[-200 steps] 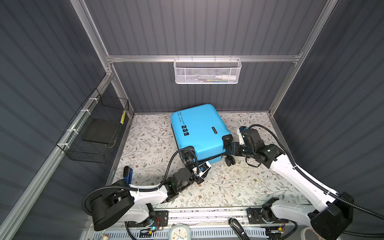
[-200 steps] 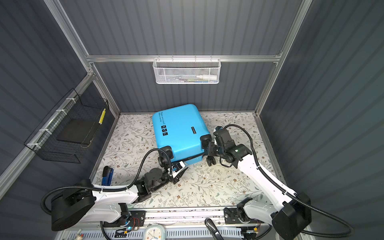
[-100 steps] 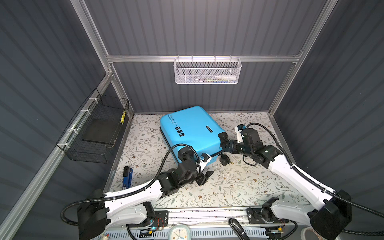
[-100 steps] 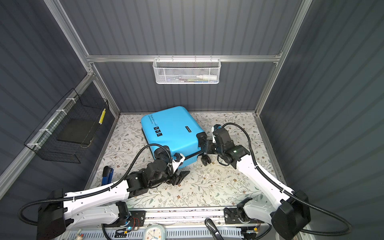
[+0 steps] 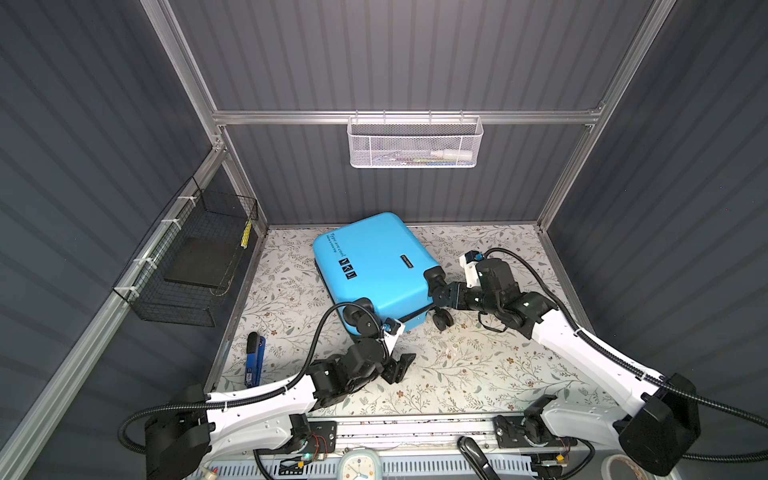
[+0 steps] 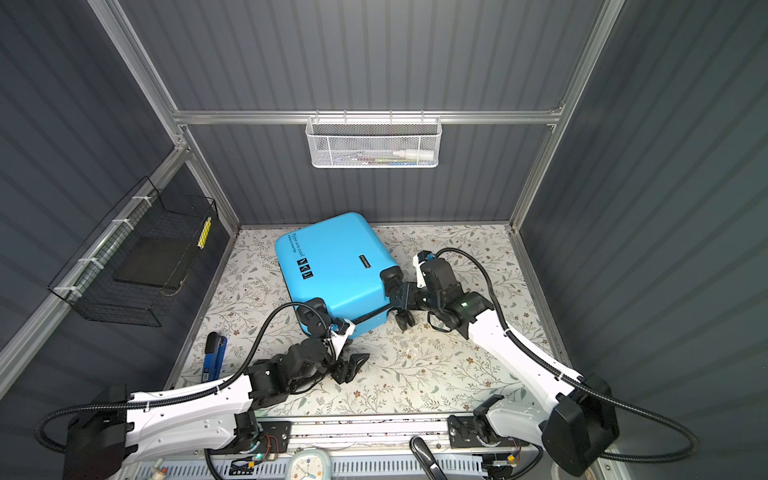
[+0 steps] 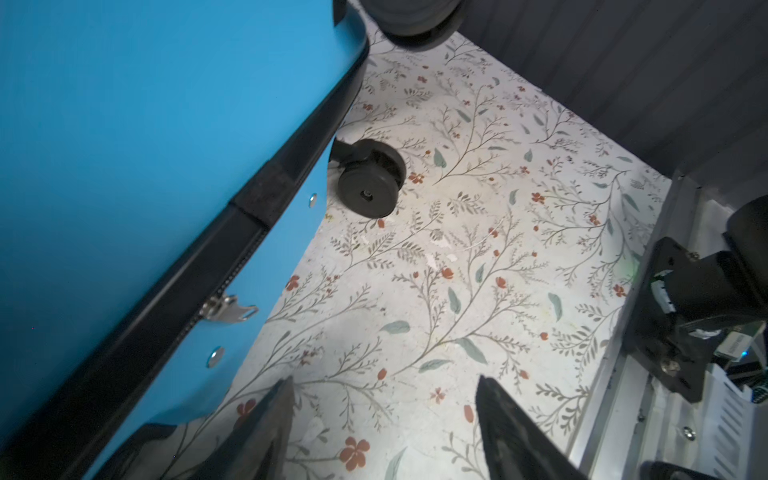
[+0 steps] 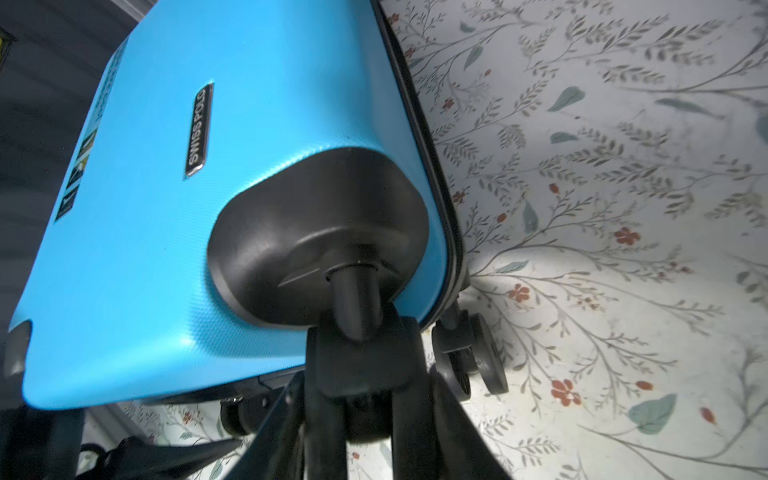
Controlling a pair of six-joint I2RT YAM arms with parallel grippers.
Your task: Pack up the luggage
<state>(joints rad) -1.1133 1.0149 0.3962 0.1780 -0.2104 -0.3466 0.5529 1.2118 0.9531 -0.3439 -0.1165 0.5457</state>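
Blue suitcase (image 5: 374, 266) lies closed on the floral floor (image 5: 478, 365), far centre, wheeled end toward the near right. Clamped on its right corner wheel (image 8: 357, 357): right gripper (image 5: 438, 292). Just near of the case, left gripper (image 7: 382, 386) low over floor, fingers spread, holding nothing.

Blue luggage (image 7: 124, 124), black wheel (image 7: 369, 183), floral tabletop (image 7: 478, 270)

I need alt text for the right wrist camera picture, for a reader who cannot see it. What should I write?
The right tool is shut on a black caster wheel at a corner of a small bright blue hard-shell suitcase, seen close up. A second black wheel shows beside it, above the pale floral-patterned table surface.
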